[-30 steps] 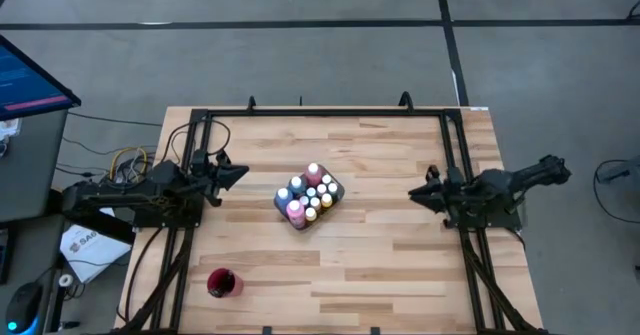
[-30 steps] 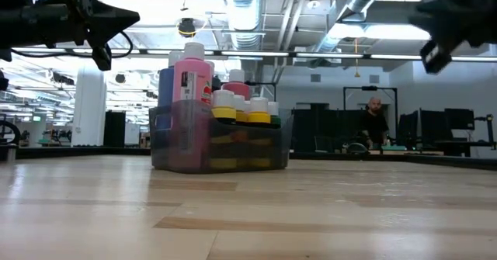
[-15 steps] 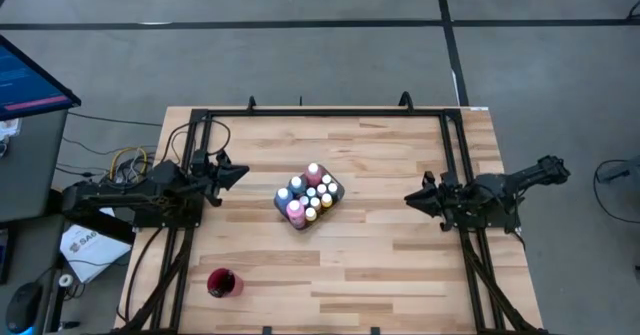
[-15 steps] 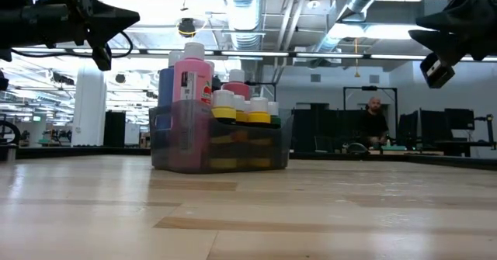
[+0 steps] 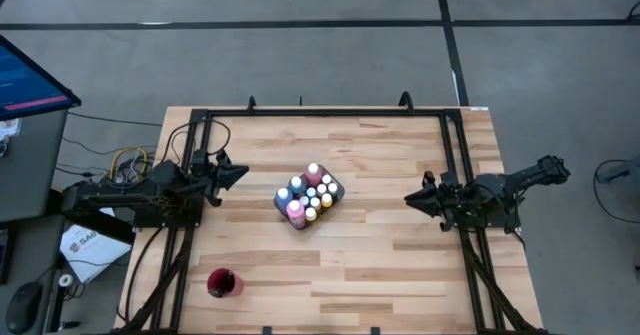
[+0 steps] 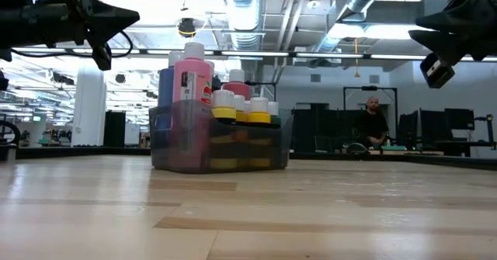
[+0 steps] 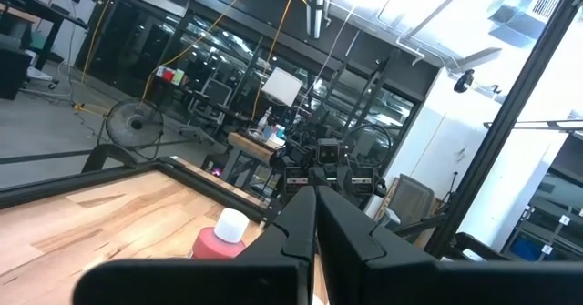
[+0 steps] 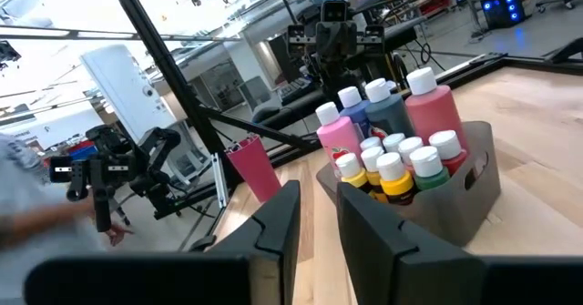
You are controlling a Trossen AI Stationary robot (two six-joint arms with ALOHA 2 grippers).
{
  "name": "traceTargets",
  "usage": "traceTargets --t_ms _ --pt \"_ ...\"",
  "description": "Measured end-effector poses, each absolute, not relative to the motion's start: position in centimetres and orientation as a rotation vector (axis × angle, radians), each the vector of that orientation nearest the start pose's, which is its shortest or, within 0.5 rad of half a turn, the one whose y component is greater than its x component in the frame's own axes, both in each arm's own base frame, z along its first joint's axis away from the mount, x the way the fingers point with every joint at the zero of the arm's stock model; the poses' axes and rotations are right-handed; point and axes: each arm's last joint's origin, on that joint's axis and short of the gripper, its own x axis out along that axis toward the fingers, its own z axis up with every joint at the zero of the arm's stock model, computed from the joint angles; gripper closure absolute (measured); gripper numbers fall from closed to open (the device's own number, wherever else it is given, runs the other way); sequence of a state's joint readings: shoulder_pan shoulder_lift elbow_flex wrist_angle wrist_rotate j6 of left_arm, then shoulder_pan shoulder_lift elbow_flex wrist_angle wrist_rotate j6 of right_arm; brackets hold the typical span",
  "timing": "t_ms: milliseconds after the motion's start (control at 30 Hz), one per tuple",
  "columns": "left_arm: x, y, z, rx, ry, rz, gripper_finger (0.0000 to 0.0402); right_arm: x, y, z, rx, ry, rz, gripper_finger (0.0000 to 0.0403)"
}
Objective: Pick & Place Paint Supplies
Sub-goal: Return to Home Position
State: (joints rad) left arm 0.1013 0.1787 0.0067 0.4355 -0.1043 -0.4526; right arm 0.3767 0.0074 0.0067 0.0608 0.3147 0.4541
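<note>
Paint bottles [image 5: 309, 195] packed upright in the dark bin [image 6: 180, 153], dead centre of the high view, pale caps up. Left gripper [image 5: 238, 172] hanging above the table [image 5: 380, 265] at centre left, fingers pressed together, holding nothing; right gripper [image 5: 412, 199] at centre right, fingers a narrow slit apart, empty. Red cup [image 5: 223, 283] alone at lower left.

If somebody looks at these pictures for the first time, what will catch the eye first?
The dark bin at the middle of the table, crowded with pale-capped paint bottles, a tall pink bottle rising above the rest. Next, the red cup, alone near a table corner on the left arm's side. The left gripper and right gripper hang at opposite sides, both empty, pointing toward the bin.
</note>
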Motion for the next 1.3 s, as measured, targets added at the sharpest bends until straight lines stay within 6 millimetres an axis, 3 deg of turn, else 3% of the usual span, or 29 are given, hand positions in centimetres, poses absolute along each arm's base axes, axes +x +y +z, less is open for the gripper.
traceTargets --t_ms 1300 --pt "10.27 1.38 19.45 -0.448 -0.326 0.138 0.0398 9.28 2.71 17.04 0.473 -0.039 0.073 0.0332"
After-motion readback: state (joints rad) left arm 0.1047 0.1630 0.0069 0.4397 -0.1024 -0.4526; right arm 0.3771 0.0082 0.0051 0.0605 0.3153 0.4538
